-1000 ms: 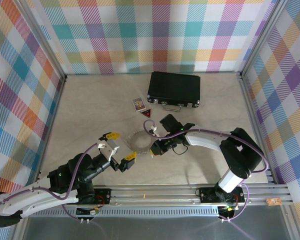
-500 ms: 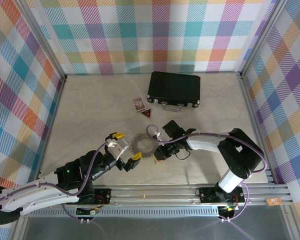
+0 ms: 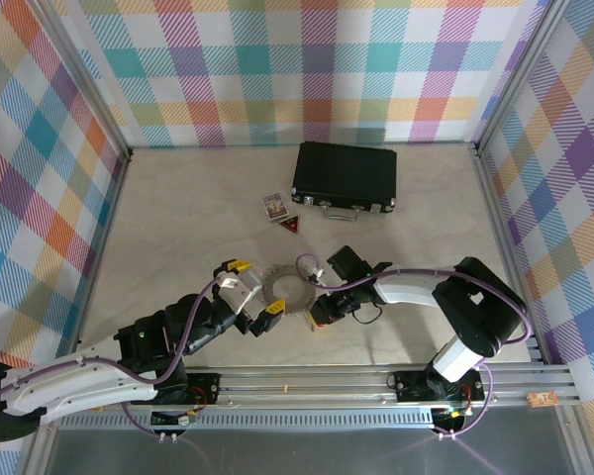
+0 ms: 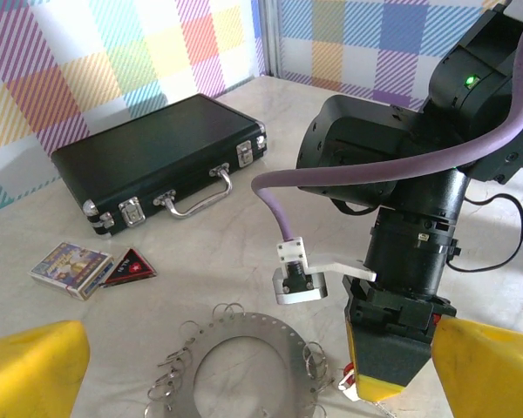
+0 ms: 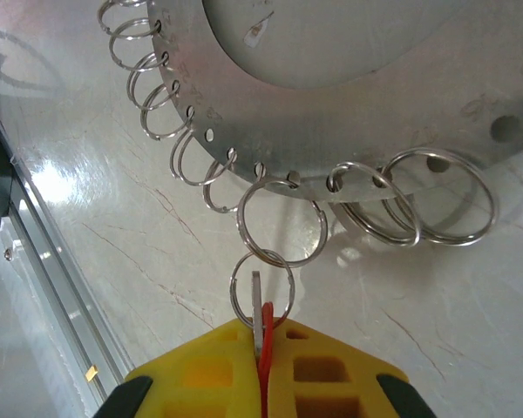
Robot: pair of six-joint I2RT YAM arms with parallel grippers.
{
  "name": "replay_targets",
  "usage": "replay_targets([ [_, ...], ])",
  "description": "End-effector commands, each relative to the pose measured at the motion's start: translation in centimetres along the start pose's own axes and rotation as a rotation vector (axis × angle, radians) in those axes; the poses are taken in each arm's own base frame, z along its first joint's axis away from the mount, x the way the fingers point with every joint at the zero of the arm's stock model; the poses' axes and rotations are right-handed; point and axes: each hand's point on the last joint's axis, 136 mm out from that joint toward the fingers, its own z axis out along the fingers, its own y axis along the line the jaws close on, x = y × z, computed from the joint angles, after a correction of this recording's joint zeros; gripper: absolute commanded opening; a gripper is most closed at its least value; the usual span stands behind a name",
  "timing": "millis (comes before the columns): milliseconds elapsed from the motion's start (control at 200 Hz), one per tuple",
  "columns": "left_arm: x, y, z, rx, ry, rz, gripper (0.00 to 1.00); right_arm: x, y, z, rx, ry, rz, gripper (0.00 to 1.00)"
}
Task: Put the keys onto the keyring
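1. Black case (image 3: 345, 176): lies flat and shut at far side of table, near back wall. Handle (image 4: 196, 193) + two silver latches on its long side facing the near edge.
2. Small printed card (image 3: 274, 205): flat on table, just beside case's front-left corner. Colourful print, too small to read.
3. Dark red triangular tag (image 3: 293, 226): flat, just near-right of card; in left wrist view its edge looks to touch the card.
4. Table (image 3: 178, 228): pale, marble-look top w/ thin veins, glossy.
5. Walls (image 3: 277, 69): pastel plaid on 3 sides, metal posts at far corners.
6. Metal rail (image 3: 327, 381): runs along near edge of table.
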Motion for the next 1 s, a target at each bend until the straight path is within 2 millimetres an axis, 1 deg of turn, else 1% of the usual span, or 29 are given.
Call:
replay_targets([
  [0, -1.7, 0.1, 0.0, -0.006, -0.046, -0.009, 1.00, 0.8, -0.5, 0.1, 0.017, 0.006, 0.015, 0.01],
  [190, -1.4, 0.1, 0.4, -0.020, -0.038, -0.017, 1.00, 1.0, -0.8, -0.2, 0.044, 0.002, 0.014, 0.09],
  [265, -1.5, 0.3, 0.5, -0.030, -0.039, -0.032, 1.00, 1.1, -1.1, -0.5, 0.067, -0.002, 0.016, 0.14],
  [435, -1.5, 0.4, 0.6, -0.041, -0.032, -0.050, 1.00, 0.8, -0.8, -1.4, 0.081, -0.032, 0.008, 0.34],
  [590, -1.7, 0.6, 0.6, -0.049, -0.036, -0.062, 1.00, 0.3, -0.2, -2.8, 0.101, -0.076, -0.014, 0.43],
  [660, -1.9, 0.9, 0.6, -0.067, -0.045, -0.074, 1.00, -0.2, 0.2, -3.9, 0.119, -0.115, -0.030, 0.47],
  [735, -1.9, 1.4, 0.6, -0.096, -0.047, -0.087, 1.00, -0.8, 0.5, -5.4, 0.151, -0.172, -0.053, 0.54],
  [805, -1.8, 2.0, 0.7, -0.139, -0.045, -0.098, 1.00, -1.6, 0.9, -7.3, 0.190, -0.249, -0.089, 0.60],
  [875, -1.4, 3.1, 0.8, -0.207, -0.040, -0.111, 1.00, -2.5, 0.9, -9.5, 0.251, -0.343, -0.119, 0.68],
  [915, -0.9, 3.8, 1.0, -0.252, -0.034, -0.119, 1.00, -3.0, 0.8, -10.8, 0.290, -0.401, -0.134, 0.73],
  [995, 0.0, 5.4, 1.4, -0.331, -0.013, -0.157, 1.00, -3.8, 0.5, -13.8, 0.376, -0.526, -0.159, 0.92],
])
